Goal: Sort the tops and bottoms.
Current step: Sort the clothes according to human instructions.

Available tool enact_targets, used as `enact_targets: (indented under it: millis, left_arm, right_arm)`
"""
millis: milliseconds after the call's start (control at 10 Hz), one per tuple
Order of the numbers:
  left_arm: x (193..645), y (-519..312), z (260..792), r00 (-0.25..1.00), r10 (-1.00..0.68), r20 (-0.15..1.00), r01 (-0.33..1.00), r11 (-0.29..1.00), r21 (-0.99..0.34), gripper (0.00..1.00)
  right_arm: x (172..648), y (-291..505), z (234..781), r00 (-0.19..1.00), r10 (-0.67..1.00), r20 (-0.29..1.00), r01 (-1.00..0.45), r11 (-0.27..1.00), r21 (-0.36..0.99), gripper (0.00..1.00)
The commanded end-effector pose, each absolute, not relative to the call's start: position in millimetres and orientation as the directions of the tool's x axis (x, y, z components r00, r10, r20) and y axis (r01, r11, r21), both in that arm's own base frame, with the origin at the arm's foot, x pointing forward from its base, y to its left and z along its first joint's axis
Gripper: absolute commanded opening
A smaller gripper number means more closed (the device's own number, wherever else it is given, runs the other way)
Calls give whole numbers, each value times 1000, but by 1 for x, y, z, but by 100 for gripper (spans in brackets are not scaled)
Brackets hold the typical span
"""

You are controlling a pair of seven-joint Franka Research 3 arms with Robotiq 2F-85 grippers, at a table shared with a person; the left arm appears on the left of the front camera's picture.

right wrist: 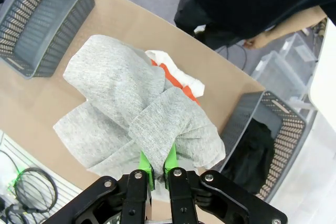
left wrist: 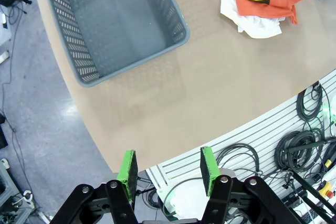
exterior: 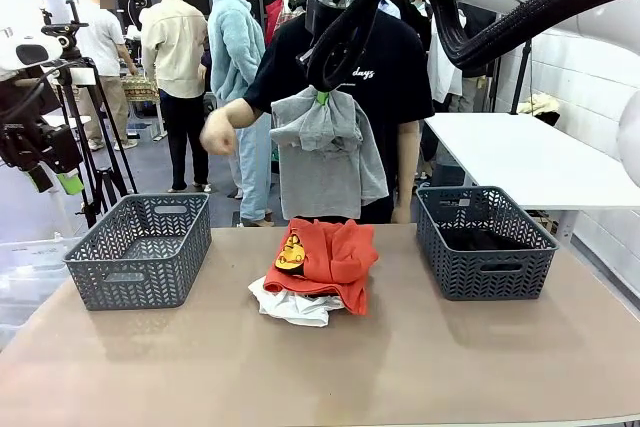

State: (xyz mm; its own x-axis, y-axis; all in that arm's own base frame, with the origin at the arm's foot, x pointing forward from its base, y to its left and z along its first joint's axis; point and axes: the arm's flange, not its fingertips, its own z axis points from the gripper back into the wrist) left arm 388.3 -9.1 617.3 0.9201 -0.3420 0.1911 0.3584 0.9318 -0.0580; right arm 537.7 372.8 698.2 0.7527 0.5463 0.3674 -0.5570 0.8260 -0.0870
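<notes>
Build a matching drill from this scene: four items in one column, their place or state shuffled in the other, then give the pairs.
Column one:
1. light grey top
2. orange top
3. left basket
4. right basket

Column two:
A. holds a dark item
B. hangs from the shut right gripper
C. lies on the white top, mid-table
D. stands on the robot's left side of the table

Pairs: 1-B, 2-C, 3-D, 4-A

Three tops: grey top (exterior: 325, 162), orange top (exterior: 335, 252), white top (exterior: 295, 307); two baskets: left basket (exterior: 135, 277), right basket (exterior: 490, 272).
</notes>
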Motion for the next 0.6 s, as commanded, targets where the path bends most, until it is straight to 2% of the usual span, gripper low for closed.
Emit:
enact_targets:
  millis: [0, 500]
  left_arm:
    - [387, -9, 617, 922, -342, 183, 356, 933, -51, 64]
    - [387, -9, 617, 922, -342, 183, 356, 933, -51, 64]
  right_arm:
    - [537, 372, 700, 752, 545, 370, -556, 827, -85, 0]
    - [537, 372, 700, 752, 545, 370, -556, 827, -85, 0]
